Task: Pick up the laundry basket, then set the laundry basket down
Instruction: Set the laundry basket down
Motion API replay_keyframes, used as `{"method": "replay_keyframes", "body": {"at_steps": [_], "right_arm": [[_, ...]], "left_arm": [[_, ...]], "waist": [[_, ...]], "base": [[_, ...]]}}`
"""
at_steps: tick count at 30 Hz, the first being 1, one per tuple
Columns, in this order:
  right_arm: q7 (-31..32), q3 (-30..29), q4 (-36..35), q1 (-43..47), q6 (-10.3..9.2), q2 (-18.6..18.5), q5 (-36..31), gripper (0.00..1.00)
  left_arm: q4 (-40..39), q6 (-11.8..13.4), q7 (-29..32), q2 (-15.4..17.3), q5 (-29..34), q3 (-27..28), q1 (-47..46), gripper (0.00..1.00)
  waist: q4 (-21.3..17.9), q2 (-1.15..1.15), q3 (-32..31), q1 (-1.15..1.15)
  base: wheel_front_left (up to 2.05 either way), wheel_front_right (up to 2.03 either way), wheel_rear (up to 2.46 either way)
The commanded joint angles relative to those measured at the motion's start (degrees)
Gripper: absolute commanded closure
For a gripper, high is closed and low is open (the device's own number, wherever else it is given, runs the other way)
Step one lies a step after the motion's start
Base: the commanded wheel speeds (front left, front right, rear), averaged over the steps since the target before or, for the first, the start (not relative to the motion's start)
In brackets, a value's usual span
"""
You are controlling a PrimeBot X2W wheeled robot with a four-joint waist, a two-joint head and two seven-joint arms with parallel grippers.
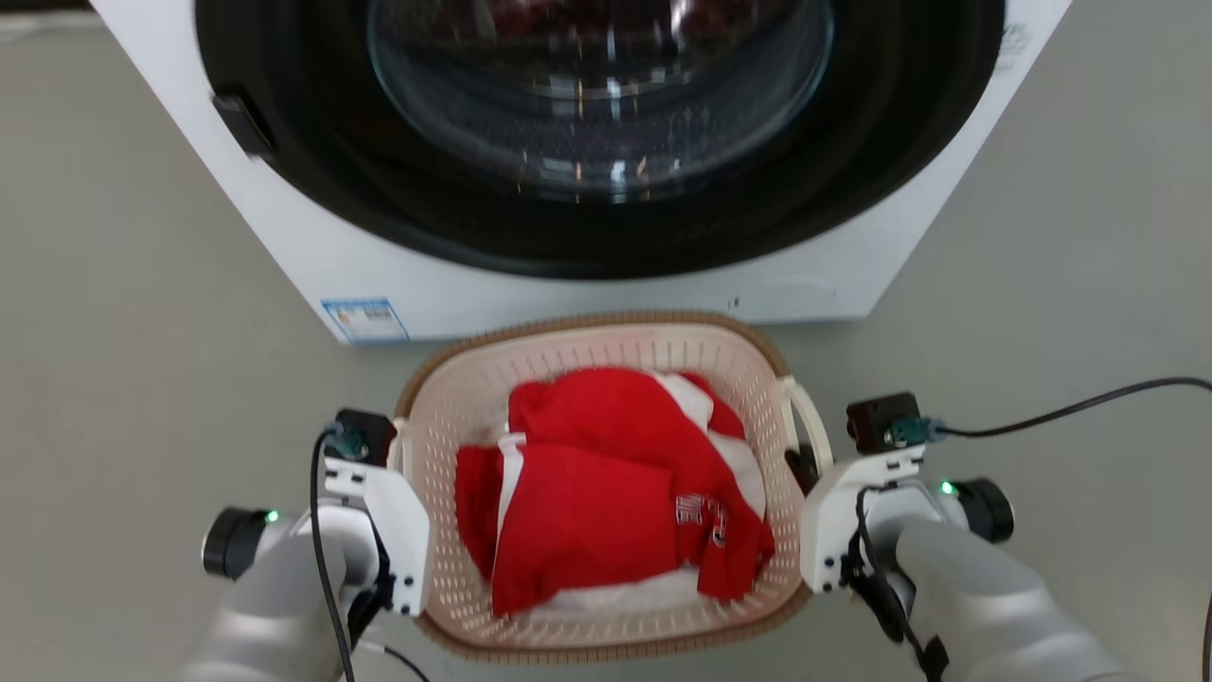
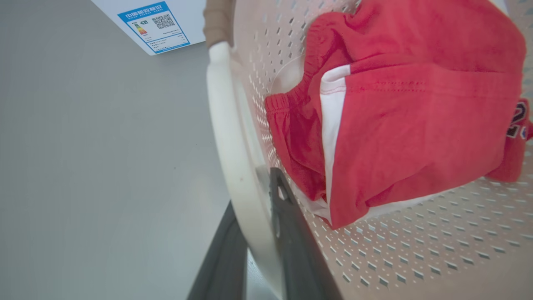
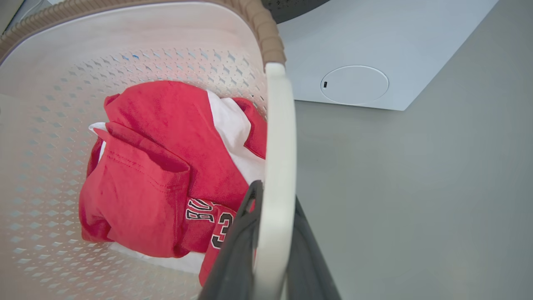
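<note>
The laundry basket (image 1: 606, 352) is cream, perforated and brown-rimmed, and sits low in the head view in front of the washer. Red and white clothes (image 1: 606, 483) lie inside it. My left gripper (image 1: 402, 493) is at the basket's left side. In the left wrist view its dark fingers (image 2: 291, 233) are shut on the white loop handle (image 2: 227, 137). My right gripper (image 1: 812, 474) is at the right side, and its fingers (image 3: 237, 246) are shut on the other handle (image 3: 279, 146). I cannot tell whether the basket rests on the floor.
The white front-loading washer (image 1: 379, 275) stands directly behind the basket, its dark round door (image 1: 606, 85) closed and a blue label (image 1: 365, 319) at its lower left corner. Grey floor (image 1: 142, 332) spreads to both sides. A black cable (image 1: 1070, 407) trails from my right wrist.
</note>
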Motion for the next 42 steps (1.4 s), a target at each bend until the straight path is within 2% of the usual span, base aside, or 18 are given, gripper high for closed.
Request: {"method": "replay_keyframes", "body": {"at_steps": [1, 13, 25, 42], "right_arm": [[-2.0, 0.8, -1.3, -1.8, 0.51, 0.4, -0.7, 1.00], [-6.6, 2.6, -1.0, -8.3, 0.51, 0.4, -1.6, 1.00], [-8.8, 2.2, -0.6, -11.3, 0.51, 0.4, -2.4, 1.00], [-8.9, -9.6, -2.5, -13.6, 0.51, -0.1, -12.8, 1.00]], "left_arm": [[-0.2, 0.7, -0.8, 2.2, 0.9, 0.9, -2.9, 1.00], [-0.2, 1.8, -6.4, 4.2, 0.8, 1.9, -10.1, 1.00], [-0.2, 2.6, -12.7, 5.1, 0.9, 2.3, -14.1, 1.00], [-0.1, 2.8, -15.6, 5.3, 0.7, 2.4, -17.4, 1.00]], "waist": [[-0.2, 0.00, 5.6, 0.00], [-1.4, 0.00, 19.5, 0.00], [-1.9, 0.00, 26.1, 0.00], [-0.8, 0.00, 31.7, 0.00]], "base": [[0.00, 0.00, 0.00], [0.00, 0.00, 0.00], [0.00, 0.00, 0.00], [0.00, 0.00, 0.00]]}}
